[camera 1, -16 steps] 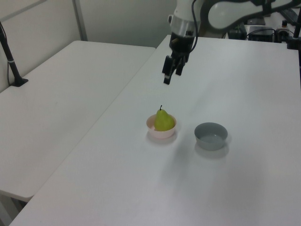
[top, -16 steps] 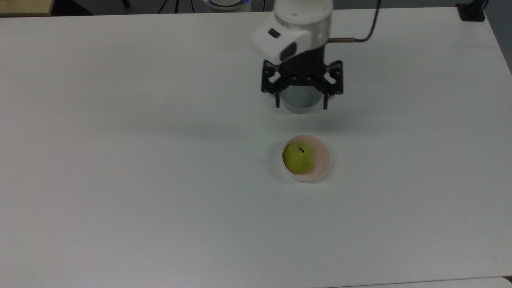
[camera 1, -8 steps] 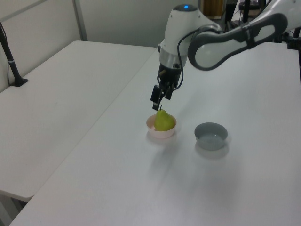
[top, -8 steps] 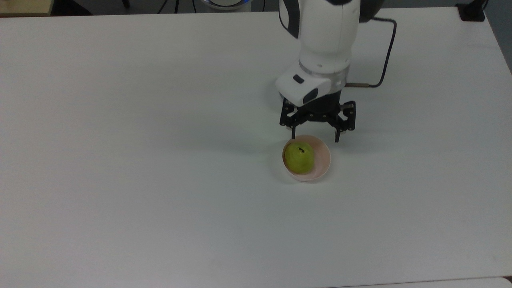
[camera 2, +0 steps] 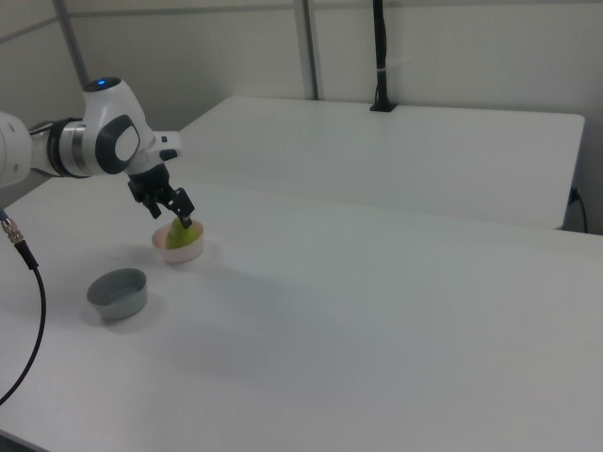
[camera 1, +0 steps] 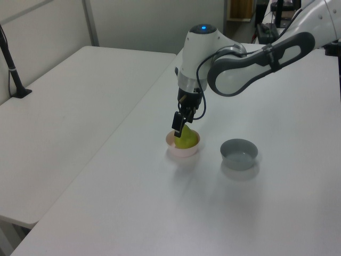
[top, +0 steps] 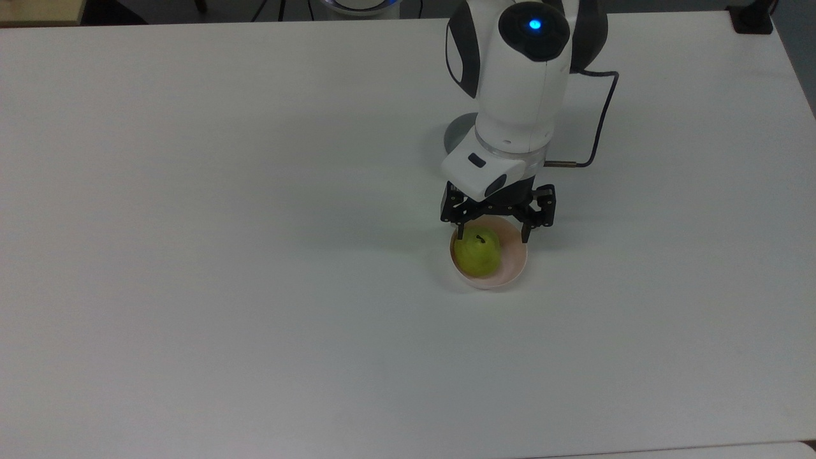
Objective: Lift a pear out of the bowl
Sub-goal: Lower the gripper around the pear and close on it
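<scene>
Now lower, pincer (top: 492, 235) spread over pear (top: 477, 254), bowl (top: 513, 269) unmoved

**Occlusions and cut-offs**

Top view: arm covers nearly all of the grey bowl (top: 454, 131), only a rim sliver shows. Bowl's (top: 510, 268) far rim sits behind the gripper (top: 492, 234). Left view: gripper (camera 1: 179, 127) hides the pear's (camera 1: 187, 140) top and stem. Right view: arm base cut off at the right view's left edge.

Lab: bare white tables (camera 1: 69, 106), partitions (camera 2: 452, 47).
</scene>
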